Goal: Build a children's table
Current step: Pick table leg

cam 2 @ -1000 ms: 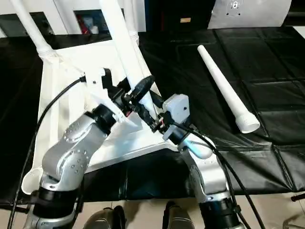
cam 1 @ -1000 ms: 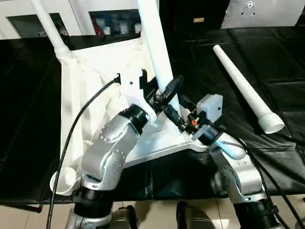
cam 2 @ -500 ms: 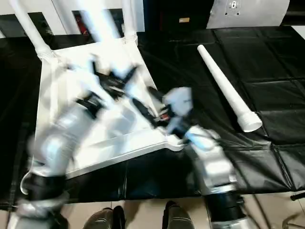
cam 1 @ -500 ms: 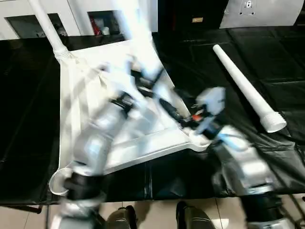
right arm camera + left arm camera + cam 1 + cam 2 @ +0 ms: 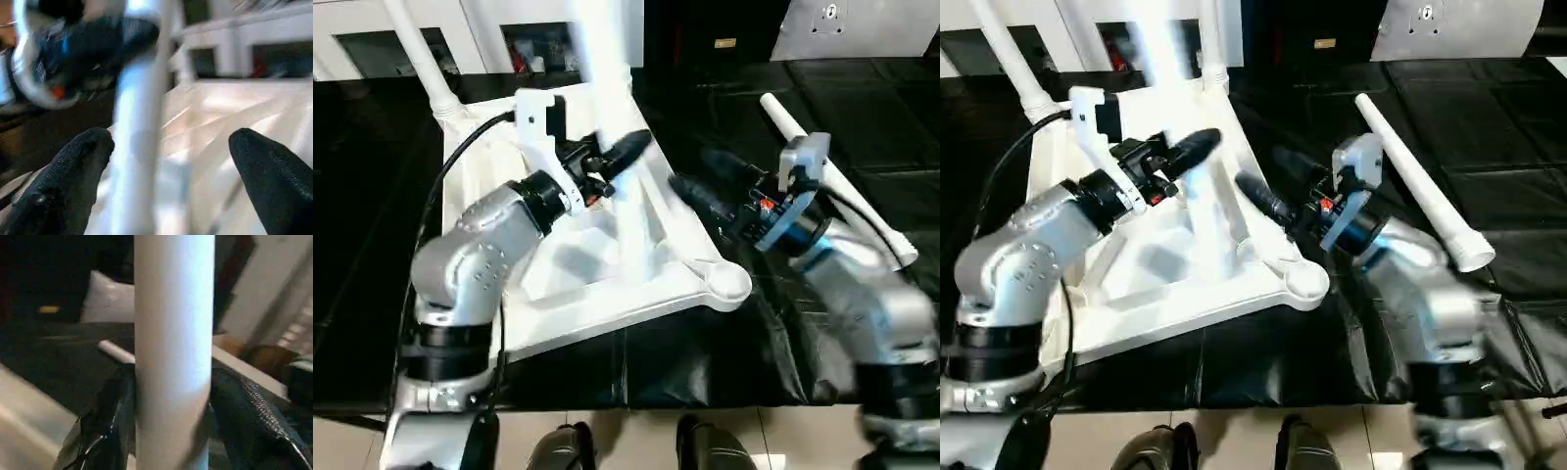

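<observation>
Your left gripper (image 5: 171, 411) is clamped on an upright white table leg (image 5: 173, 333), one black finger (image 5: 105, 421) pressed to each side of the tube. From the head camera, that gripper (image 5: 607, 162) sits partway up the leg (image 5: 607, 88), with its silver forearm (image 5: 480, 250) angled up and across the overturned tabletop (image 5: 558, 264).

Your right gripper (image 5: 168, 166) stands wide apart, holding nothing; its fingers (image 5: 63, 181) frame the same leg without touching it. From above, it (image 5: 700, 186) points toward the leg from the right, just beside the tabletop's edge, with the right forearm (image 5: 862, 284) reaching in over the black-covered work table (image 5: 372, 245).

The children's table lies upside down on the black cover, ribbed underside up, an empty round corner socket (image 5: 729, 281) nearest you. Another leg (image 5: 416, 54) stands at the far left corner. A loose leg (image 5: 862, 211) lies on the cover to the right, partly behind your right wrist.
</observation>
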{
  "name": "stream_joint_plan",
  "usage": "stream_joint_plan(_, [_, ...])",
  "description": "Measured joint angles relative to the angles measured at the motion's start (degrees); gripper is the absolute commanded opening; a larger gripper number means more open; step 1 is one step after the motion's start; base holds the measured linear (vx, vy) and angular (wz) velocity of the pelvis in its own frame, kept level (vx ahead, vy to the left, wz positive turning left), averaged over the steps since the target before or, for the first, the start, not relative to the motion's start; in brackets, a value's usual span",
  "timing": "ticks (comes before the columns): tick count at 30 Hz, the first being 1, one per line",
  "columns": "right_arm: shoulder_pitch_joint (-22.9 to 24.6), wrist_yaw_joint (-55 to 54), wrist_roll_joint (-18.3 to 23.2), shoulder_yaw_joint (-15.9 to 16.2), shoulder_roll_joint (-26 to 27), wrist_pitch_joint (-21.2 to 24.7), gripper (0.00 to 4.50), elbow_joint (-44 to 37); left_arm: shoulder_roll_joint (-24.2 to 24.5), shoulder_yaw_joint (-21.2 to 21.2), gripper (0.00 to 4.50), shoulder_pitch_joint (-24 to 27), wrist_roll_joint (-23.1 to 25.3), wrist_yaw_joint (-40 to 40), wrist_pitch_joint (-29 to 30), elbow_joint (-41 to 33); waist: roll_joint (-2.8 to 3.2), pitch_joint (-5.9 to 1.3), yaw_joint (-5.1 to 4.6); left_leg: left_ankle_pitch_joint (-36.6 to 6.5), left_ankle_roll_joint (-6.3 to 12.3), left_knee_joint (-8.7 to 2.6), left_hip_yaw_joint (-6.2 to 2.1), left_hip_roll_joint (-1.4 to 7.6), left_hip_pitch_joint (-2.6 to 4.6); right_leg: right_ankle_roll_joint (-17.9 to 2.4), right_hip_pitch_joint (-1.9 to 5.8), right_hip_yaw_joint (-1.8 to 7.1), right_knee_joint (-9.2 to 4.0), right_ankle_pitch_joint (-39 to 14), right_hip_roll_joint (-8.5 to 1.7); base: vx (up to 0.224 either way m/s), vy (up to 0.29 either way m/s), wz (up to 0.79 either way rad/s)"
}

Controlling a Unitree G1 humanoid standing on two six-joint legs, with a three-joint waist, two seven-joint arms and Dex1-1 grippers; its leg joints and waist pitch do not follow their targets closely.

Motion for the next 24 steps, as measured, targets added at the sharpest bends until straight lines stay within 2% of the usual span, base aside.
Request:
stream_joint_plan(4, [-1.4, 3.7, 1.6, 1.4, -1.8, 3.5, 4.29, 0.0, 0.6, -0.9, 2.27, -0.7, -1.3, -3.6, 0.2, 0.0, -0.01, 0.00, 0.17, 0.0, -0.01, 0.07, 0.00, 0.00, 0.00, 0.0, 0.02, 0.03, 0.00, 0.0, 0.00, 0.000, 0.000, 0.00])
stream_joint_plan(8, [-2.7, 5.5, 1.6, 3.7, -2.3, 5.7, 4.29, 1.1, 0.5, -1.1, 2.27, -1.6, -1.1, -4.0, -0.4, 0.9, -0.03, 0.00, 0.28, 0.0, -0.01, 0.13, 0.02, -0.01, -0.01, 0.0, 0.03, 0.06, 0.00, 0.0, 0.00, 0.000, 0.000, 0.00])
stream_joint_plan(13, [-3.3, 2.9, -1.8, 6.5, 0.1, 5.9, 3.92, 5.6, -0.1, -1.6, 2.27, -1.4, -0.9, -4.0, -0.8, 1.2, -0.07, -0.02, 0.35, 0.0, -0.02, 0.12, 0.01, -0.01, -0.06, 0.0, 0.00, 0.06, 0.01, 0.0, -0.01, 0.000, 0.000, 0.00])
stream_joint_plan(18, [-3.9, -1.0, -1.3, 5.7, 3.1, 8.5, 3.45, 7.4, -0.1, -1.7, 2.27, -0.7, 0.0, -3.1, -1.3, 1.0, -0.16, -0.01, 0.30, 0.0, 0.00, 0.09, 0.01, 0.00, -0.08, 0.0, -0.04, 0.06, 0.02, 0.0, 0.00, 0.000, 0.000, 0.00])
stream_joint_plan(20, [-4.7, -3.7, -1.5, 5.3, 4.1, 9.4, 3.34, 8.7, 0.3, -2.8, 2.27, 0.3, 1.5, -2.6, -2.2, 0.5, -0.18, -0.02, 0.29, 0.0, 0.00, 0.07, 0.01, 0.00, -0.03, 0.0, -0.01, 0.06, 0.02, 0.0, 0.00, 0.000, 0.000, 0.00])
stream_joint_plan(24, [-3.3, -6.7, -2.6, 5.0, 6.6, 9.6, 2.91, 9.2, 1.5, -9.2, 2.27, 5.1, 8.8, -0.3, -4.0, 0.8, -0.22, -0.03, 0.32, 0.0, -0.04, 0.03, 0.01, 0.00, -0.05, 0.0, -0.04, 0.06, 0.01, 0.0, 0.00, 0.000, 0.000, 0.00])
